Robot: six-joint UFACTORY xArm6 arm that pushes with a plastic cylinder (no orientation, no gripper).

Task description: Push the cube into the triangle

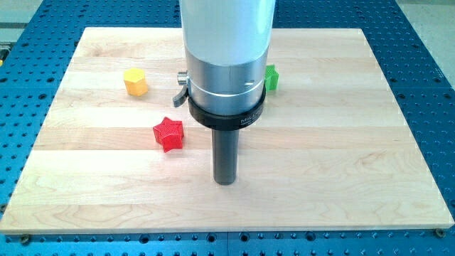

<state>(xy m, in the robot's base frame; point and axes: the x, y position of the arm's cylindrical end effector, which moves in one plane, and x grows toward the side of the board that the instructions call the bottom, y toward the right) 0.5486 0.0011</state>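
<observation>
Camera view showed our arm's wide body [226, 64] hiding most of a green block [271, 77], its shape unclear. We had no jaws, only a rod; my tip [225, 182] touched nothing on the wooden surface [341, 156]. A red star-like block [168, 134] lay just left; a yellow block [136, 82] sat farther up-left.

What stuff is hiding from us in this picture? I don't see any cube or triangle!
- Green block: camera view; only a sliver shows at the arm's right side, so its shape cannot be told.
- Cube and triangle: neither can be made out; the wide arm body covers the middle of the board's far part.
- The arm is cut off by the view's top.

Plainly visible: my tip, the red star to its upper left, the yellow block.
</observation>
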